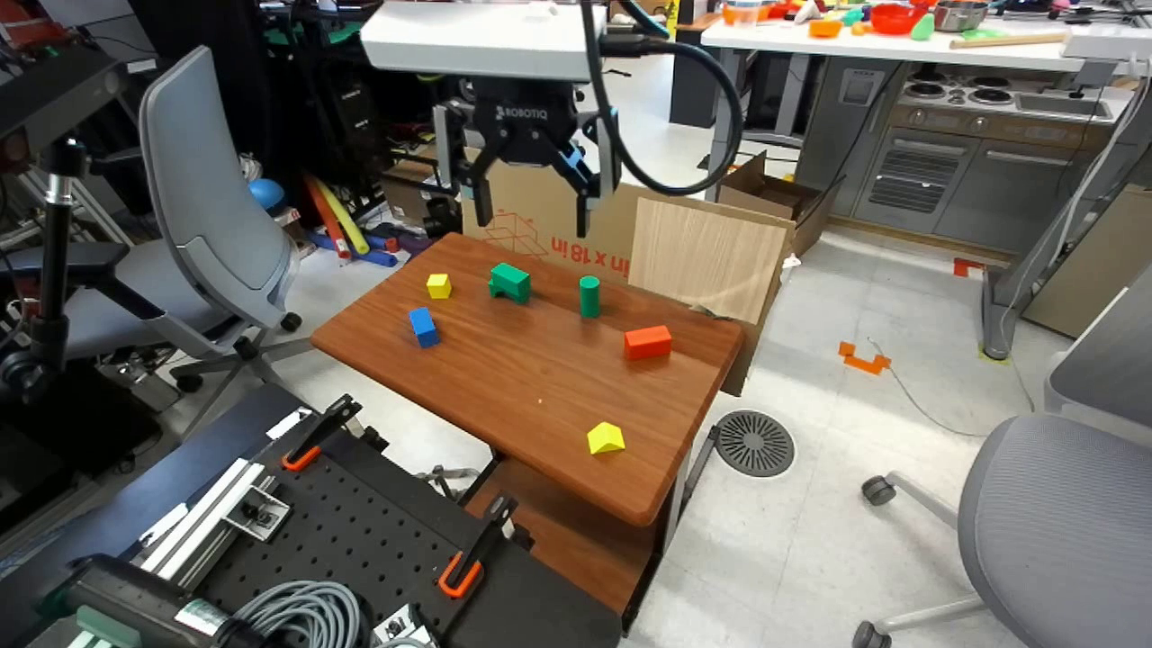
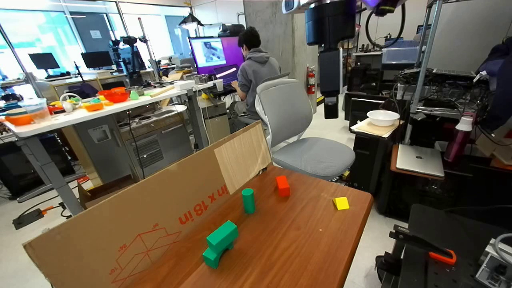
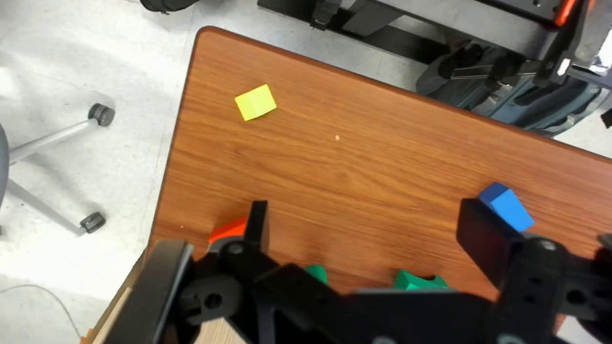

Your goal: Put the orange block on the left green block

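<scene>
While the table (image 1: 486, 364) is bearing both task blocks, the gripper (image 1: 533, 217) is hanging high above it, fingers well apart, nothing between them. A green arch (image 2: 212, 257) is carrying the left green block (image 1: 511, 281); the orange block (image 1: 647, 344) is lying outside the gap, to the wrist view's left, its long axis running roughly finger to finger, so a wrist turn is seeming likely

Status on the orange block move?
Gripper open, empty. Orange block on table, not yet on green block atop arch. Green cylinder upright between them, possibly in the way.
</scene>
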{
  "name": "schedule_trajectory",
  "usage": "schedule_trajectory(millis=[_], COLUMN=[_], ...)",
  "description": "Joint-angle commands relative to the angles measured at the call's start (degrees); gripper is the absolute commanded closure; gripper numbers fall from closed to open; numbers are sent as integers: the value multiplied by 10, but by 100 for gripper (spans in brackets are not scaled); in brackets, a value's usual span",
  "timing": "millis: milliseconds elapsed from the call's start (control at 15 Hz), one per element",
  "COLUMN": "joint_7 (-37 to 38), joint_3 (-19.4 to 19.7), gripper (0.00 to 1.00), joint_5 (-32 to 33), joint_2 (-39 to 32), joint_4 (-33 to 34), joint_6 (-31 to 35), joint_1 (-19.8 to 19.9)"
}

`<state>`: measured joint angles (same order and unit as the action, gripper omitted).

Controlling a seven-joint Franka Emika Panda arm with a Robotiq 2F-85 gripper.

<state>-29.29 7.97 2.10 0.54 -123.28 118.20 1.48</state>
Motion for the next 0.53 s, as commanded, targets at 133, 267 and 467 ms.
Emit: schedule_trajectory(millis=[133,267,467], joint_7=[-2,10,26], joint_3=[-8,-12,-16], gripper=[0,0,0], joint_5=[3,1,9], joint_2=[-111,-144,-189], joint_4=[118,150,199], joint_6=[26,35,28], joint_1=[34,42,49])
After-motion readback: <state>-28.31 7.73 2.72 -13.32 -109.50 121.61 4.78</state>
